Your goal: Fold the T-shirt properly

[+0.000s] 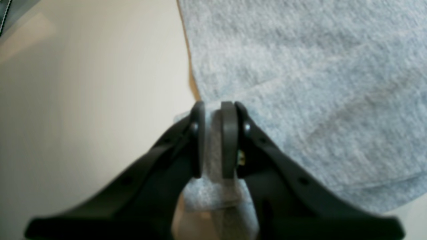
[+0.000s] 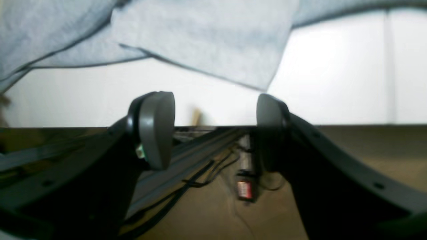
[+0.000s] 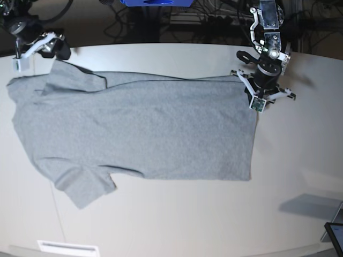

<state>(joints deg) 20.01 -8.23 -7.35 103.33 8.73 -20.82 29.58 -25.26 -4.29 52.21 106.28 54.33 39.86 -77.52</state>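
Observation:
The heather-grey T-shirt point(image 3: 139, 128) lies spread flat on the pale table point(image 3: 177, 214), plain side up, collar end at the left and hem at the right. My left gripper point(image 3: 252, 92) is shut on the far hem corner. The left wrist view shows a fold of grey cloth point(image 1: 300, 83) pinched in the left gripper point(image 1: 217, 106). My right gripper point(image 3: 51, 52) is at the table's far left edge, just beyond the far sleeve. In the right wrist view the right gripper point(image 2: 213, 106) is open and empty, with the shirt point(image 2: 206, 36) ahead of it.
A dark tablet corner point(image 3: 335, 235) shows at the front right. A blue object point(image 3: 155, 2) and cables lie beyond the table's far edge. A white label point(image 3: 67, 247) sits at the front edge. Under the table edge the right wrist view shows cables point(image 2: 200, 173).

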